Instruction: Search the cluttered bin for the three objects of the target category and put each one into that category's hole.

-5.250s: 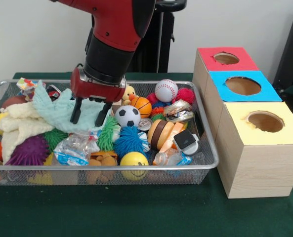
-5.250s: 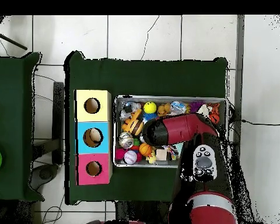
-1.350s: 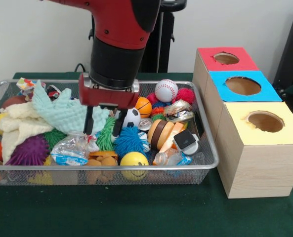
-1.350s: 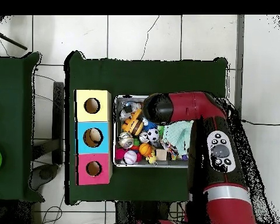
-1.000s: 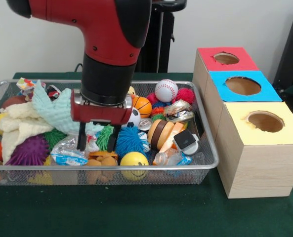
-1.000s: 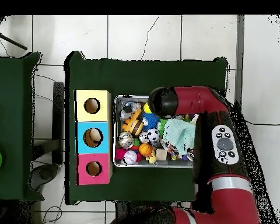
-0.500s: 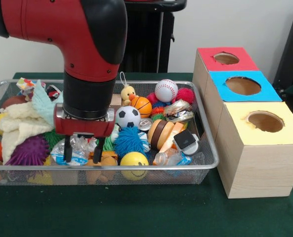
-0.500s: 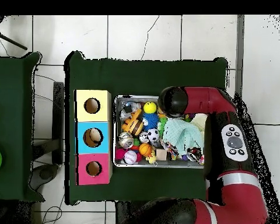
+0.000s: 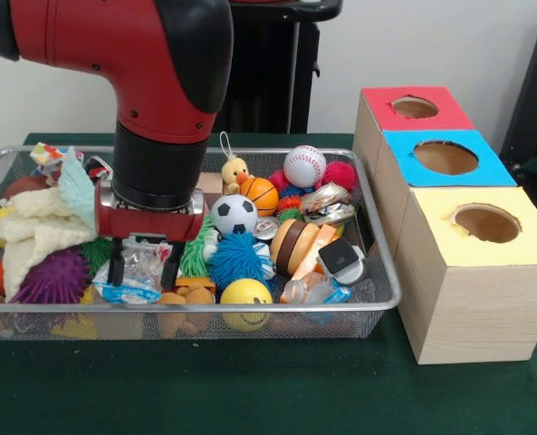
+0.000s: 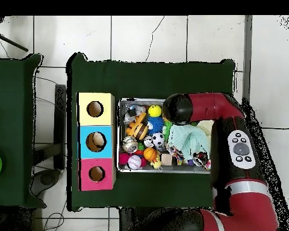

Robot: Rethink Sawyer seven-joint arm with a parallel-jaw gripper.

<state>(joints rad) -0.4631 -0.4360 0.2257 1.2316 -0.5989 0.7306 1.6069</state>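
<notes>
Compared with half a second ago, the red and black arm has moved across at about the same height, and the hand [image 9: 143, 265] now has the crinkly clear plastic wrapper with blue print [image 9: 134, 275] between its two black fingers [image 9: 116, 267], open around it. The wrapper sits low at the front of the silver wire mesh bin [image 9: 381, 272], on the heap, beside the purple spiky ball [image 9: 52, 277] and over the orange lumpy toys [image 9: 185, 297].

The pale green cloth [image 9: 80, 192] lies behind the arm's wrist. To the hand's side, near but apart, are the blue spiky ball [image 9: 238, 259], the yellow smiley ball [image 9: 246, 293] and the soccer ball [image 9: 234, 215]; the white baseball [image 9: 304, 167] and small basketball [image 9: 260, 193] lie further back.

The three wooden boxes stand just outside the bin's end on the dark green bench [image 9: 277, 390]: the yellow-topped box [image 9: 485, 263], the blue-topped box [image 9: 442, 156] and the red-topped box [image 9: 413, 107], each with a round hole. In the overhead view the arm [image 10: 207, 108] covers the bin's end far from the boxes.
</notes>
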